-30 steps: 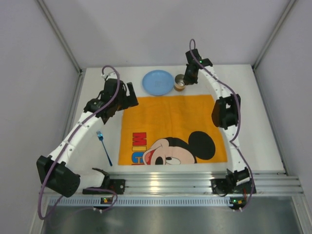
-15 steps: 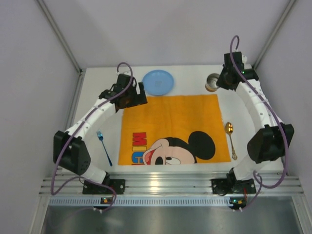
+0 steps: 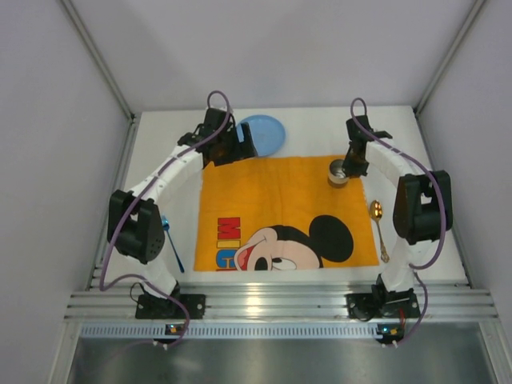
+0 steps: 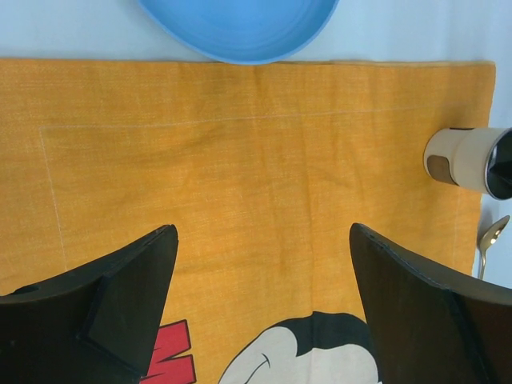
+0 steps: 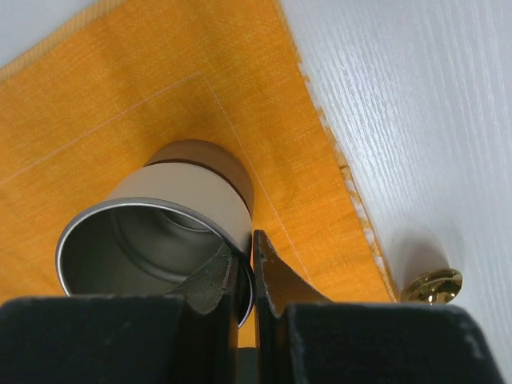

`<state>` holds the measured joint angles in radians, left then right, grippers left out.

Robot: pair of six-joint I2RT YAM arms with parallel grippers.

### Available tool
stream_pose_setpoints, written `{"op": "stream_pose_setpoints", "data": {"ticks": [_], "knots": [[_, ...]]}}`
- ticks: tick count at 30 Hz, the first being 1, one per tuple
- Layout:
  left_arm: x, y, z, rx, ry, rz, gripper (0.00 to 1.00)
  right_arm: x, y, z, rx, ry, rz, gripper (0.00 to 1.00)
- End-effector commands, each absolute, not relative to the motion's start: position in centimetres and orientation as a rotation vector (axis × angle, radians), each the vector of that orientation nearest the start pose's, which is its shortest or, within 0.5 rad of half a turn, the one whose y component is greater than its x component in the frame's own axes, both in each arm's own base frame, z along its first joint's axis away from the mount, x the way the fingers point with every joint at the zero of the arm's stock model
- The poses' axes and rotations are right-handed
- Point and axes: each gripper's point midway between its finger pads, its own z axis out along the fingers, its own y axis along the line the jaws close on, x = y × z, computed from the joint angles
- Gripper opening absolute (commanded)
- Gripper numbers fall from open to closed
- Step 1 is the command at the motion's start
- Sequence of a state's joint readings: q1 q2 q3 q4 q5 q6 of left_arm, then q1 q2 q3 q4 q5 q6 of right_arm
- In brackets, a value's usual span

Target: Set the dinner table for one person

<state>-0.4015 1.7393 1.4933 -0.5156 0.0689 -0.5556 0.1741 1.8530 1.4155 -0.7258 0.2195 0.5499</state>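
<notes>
The white dinner table (image 3: 424,160) carries an orange Mickey Mouse cloth (image 3: 272,200). A blue plate (image 3: 268,134) lies just behind the cloth's back edge. My left gripper (image 3: 242,149) hovers open at the plate's near left rim, over the cloth (image 4: 240,160), with nothing between its fingers (image 4: 152,264). In the left wrist view the plate (image 4: 240,28) is at the top. My right gripper (image 5: 246,254) is shut on the rim of a beige metal cup (image 5: 172,216). The cup (image 3: 339,172) is at the cloth's back right corner.
A gold spoon (image 3: 378,230) lies on the table just right of the cloth, its bowl (image 5: 432,286) near the cup. A blue fork (image 3: 171,244) lies left of the cloth beside my left arm. Grey walls close in the table on three sides.
The right arm carried the cup from behind the cloth out to the back right, then down onto the cloth's back right corner. My left gripper swung right to the plate.
</notes>
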Motion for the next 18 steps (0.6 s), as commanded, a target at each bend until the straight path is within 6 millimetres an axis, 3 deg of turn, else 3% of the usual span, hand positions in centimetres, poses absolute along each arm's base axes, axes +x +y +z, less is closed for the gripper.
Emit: {"op": "stream_pose_setpoints", "data": {"ticks": [1, 3, 5, 8, 9, 12, 15, 18], "knots": [[43.6, -22.2, 20.0, -0.132, 2.317, -0.590, 0.93, 43.6, 5.8, 9.3, 0.588, 2.480, -0.018, 0.00], [43.7, -22.0, 19.5, -0.131, 2.330, -0.563, 0.93, 43.6, 5.9, 9.3, 0.594, 2.476, -0.014, 0.00], [44.0, -21.8, 19.2, -0.140, 2.328, -0.547, 0.93, 43.5, 5.9, 9.2, 0.591, 2.481, -0.011, 0.09], [44.7, -21.9, 18.6, -0.151, 2.330, -0.536, 0.93, 42.8, 6.0, 8.5, 0.569, 2.516, -0.012, 0.51], [45.0, -21.9, 18.0, -0.158, 2.340, -0.528, 0.93, 42.5, 6.0, 8.4, 0.567, 2.527, -0.015, 0.77], [46.1, -21.9, 17.5, -0.174, 2.336, -0.499, 0.92, 41.7, 5.9, 8.9, 0.555, 2.546, -0.013, 1.00], [47.5, -21.0, 17.1, -0.199, 2.328, -0.415, 0.92, 40.9, 5.8, 11.8, 0.547, 2.527, -0.008, 1.00], [48.9, -19.8, 16.1, -0.233, 2.333, -0.344, 0.91, 40.1, 5.1, 17.7, 0.540, 2.409, 0.013, 1.00]]}}
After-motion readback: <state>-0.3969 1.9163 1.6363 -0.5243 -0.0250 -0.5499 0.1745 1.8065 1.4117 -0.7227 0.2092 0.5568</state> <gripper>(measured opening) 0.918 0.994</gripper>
